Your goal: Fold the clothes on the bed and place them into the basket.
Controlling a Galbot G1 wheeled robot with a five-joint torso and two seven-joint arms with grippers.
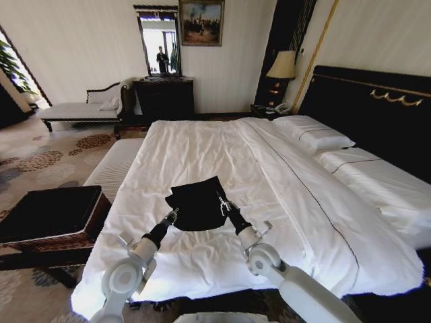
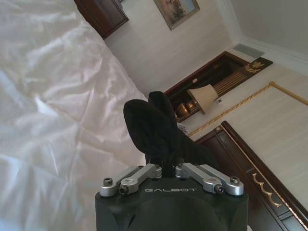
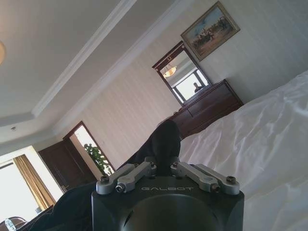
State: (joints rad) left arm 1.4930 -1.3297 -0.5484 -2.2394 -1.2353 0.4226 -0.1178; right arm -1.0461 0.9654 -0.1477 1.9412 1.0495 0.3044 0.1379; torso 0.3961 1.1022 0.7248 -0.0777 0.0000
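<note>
The clothes (image 1: 197,204) are one black shirt, held up spread between my grippers near the foot of the bed (image 1: 222,155), which has white sheets. My left gripper (image 1: 174,214) is shut on the shirt's near left edge, and black cloth (image 2: 154,130) rises from between its fingers. On the near right edge my right gripper (image 1: 222,203) is shut, with black fabric (image 3: 161,142) pinched in it. The basket (image 1: 50,219), dark wicker with a black inside, stands on a dark wooden bench left of the bed.
A white striped bench (image 1: 114,168) runs along the bed's left side. Pillows (image 1: 313,134) and the black headboard (image 1: 377,114) are on the right. A dark dresser (image 1: 165,97) with a mirror and a lamp (image 1: 283,67) stand by the far wall.
</note>
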